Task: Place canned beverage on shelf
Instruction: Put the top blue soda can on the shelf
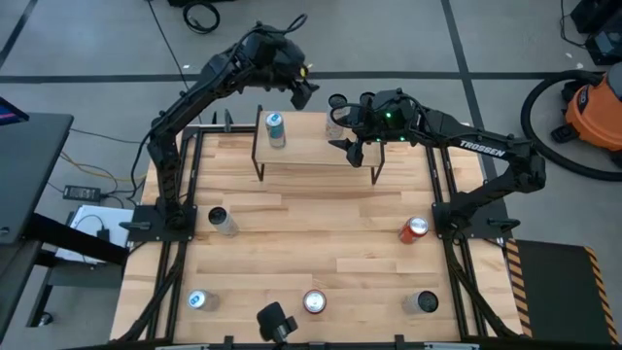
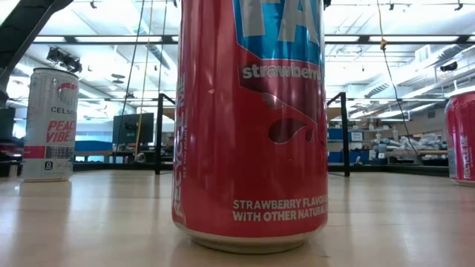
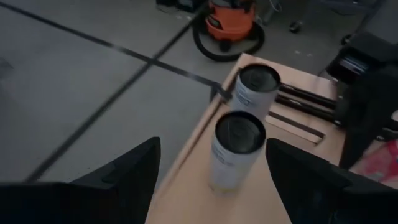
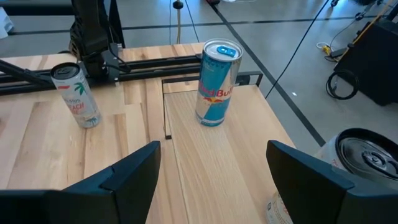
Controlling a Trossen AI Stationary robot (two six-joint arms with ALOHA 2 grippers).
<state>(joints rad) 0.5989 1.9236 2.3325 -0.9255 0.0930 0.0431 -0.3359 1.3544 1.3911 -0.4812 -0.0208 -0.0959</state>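
Up at the top middle of the high view, both arms are reaching over the shelf (image 1: 316, 148). The left arm bends in from the left edge of the surface (image 1: 311, 233), with its left claw (image 1: 303, 89) hanging just past the shelf's far edge, fingers spread and holding nothing. The right arm comes in from the right, its right claw (image 1: 352, 148) over the right end of the shelf, also spread wide and empty. Three cans sit on the shelf: a blue and silver can (image 1: 276, 129) at the left end and two pale cans (image 1: 335, 124) near the far edge towards the right. Down on the surface I count five more: a white can (image 1: 223, 222) at the left, a red can (image 1: 414, 229) at the right, and three along the bottom, a blue-topped can (image 1: 198, 300), a strawberry can (image 1: 314, 302) and a dark-topped can (image 1: 425, 302). The low view is mostly filled by that strawberry can, cut off at the top, so the shelf's board is hidden behind it. In the left wrist view the two pale cans look blurry and their labels are unreadable.
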